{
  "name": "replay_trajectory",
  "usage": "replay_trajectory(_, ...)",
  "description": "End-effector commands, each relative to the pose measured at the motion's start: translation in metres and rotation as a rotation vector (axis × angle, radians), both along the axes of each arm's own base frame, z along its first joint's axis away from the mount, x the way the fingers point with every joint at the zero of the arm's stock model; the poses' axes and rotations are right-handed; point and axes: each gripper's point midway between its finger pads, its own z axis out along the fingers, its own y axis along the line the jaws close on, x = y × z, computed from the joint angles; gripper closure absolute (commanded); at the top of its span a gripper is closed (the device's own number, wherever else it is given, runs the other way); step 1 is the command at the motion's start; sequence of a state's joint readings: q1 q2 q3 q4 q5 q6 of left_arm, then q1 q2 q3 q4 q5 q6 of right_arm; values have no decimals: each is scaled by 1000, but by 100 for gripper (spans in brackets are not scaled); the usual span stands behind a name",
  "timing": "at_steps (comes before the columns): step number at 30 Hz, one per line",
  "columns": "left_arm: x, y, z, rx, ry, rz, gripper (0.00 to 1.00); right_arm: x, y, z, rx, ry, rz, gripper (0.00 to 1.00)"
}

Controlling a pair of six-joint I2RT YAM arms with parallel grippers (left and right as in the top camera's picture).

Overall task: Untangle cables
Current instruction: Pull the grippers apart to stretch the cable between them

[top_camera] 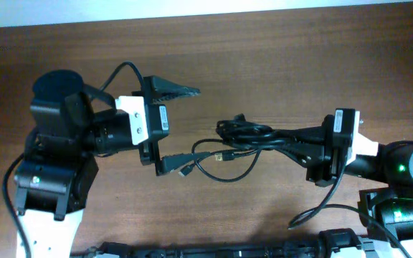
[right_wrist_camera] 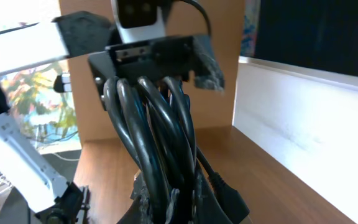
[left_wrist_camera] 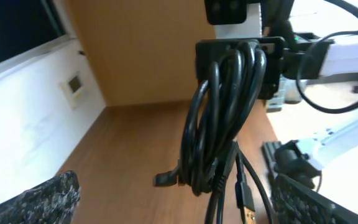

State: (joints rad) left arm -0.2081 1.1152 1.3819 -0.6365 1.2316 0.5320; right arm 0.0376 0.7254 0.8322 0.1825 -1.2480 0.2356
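The left arm comes in from the left edge with its wrist level. Its gripper (top_camera: 183, 130) is spread wide, one finger toward the far edge of the table (top_camera: 278, 50) and the other toward the near edge, with nothing between them.

The right arm extends in from the right. Its gripper (top_camera: 287, 137) is clenched on the cables (top_camera: 246, 132), a thick black bundle that runs out past its fingertips toward the open left fingers. A loose loop curves off the bundle on the near side, and a gold-tipped plug (top_camera: 225, 154) lies just beyond the right fingertips.

Another plug end sits right beside the left gripper's near finger; whether they touch cannot be told. In the right wrist view the bundle hides the right fingers almost wholly. In the left wrist view only the textured fingertips (left_wrist_camera: 42, 199) show, blurred, at the bottom corners.
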Motion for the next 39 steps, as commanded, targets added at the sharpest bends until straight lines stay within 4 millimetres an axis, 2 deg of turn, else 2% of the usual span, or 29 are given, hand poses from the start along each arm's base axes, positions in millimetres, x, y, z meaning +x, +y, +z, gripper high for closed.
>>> replay_trajectory(1,-2,-4,-4,-29,49,-101,4,-11,1,8,-2,-16,44,96)
replay_trajectory(3,4,-5,-10,-25,82,-103,16,-14,1,10,-1,-30,52,96)
replay_trajectory(14,-1,-12,-11,-53,66,-200,13,-14,1,10,0,-28,52,96)
replay_trajectory(19,-10,-22,-10,-51,52,-240,16,-14,1,11,0,-31,52,96)
replay_trajectory(22,-11,-24,-10,-49,33,-247,36,-14,1,10,-1,-31,55,96)
replay_trajectory(24,-11,-23,-10,-49,29,-247,45,-14,1,10,-1,-31,56,96)
replay_trajectory(25,-12,-23,-10,-51,30,-250,56,-14,1,10,-1,-31,56,96)
replay_trajectory(27,-12,-24,-10,-50,30,-251,67,-16,2,10,-4,-31,62,96)
replay_trajectory(28,-12,-24,-10,-51,30,-251,67,-16,2,10,-5,-31,67,96)
replay_trajectory(32,-14,-25,-10,-50,30,-259,51,-19,3,8,-12,-31,84,96)
replay_trajectory(35,-14,-25,-10,-50,31,-259,49,-19,3,8,-12,-31,83,96)
replay_trajectory(37,-14,-25,-10,-50,31,-259,49,-19,3,8,-12,-30,85,96)
replay_trajectory(39,-14,-25,-10,-50,32,-259,63,-20,3,8,-13,-30,87,96)
